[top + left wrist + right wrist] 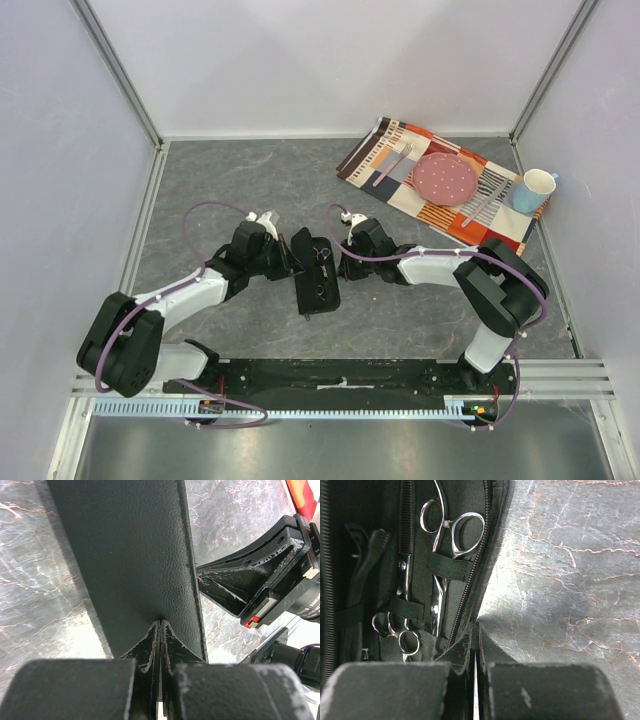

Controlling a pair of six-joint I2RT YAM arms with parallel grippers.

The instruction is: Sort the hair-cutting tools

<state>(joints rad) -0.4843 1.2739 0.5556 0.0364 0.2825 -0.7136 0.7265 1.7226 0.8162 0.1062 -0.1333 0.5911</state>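
Observation:
A black fabric case (322,285) lies open in the middle of the table. In the right wrist view two silver scissors, a larger pair (465,530) and a smaller pair (402,632), sit under elastic straps inside it. A thin black clip (367,560) sits to their left. My left gripper (288,262) is shut against the case's raised lid (135,555), fingertips on its outer face. My right gripper (344,262) is shut at the case's right zip rim (470,580) and seems to pinch it. The right gripper also shows in the left wrist view (250,585).
A striped placemat (385,150) lies at the back right with a pink plate (445,178), a pale fork (392,163) and a pale knife (487,200). A blue cup (533,190) stands at its right end. Walls enclose the table.

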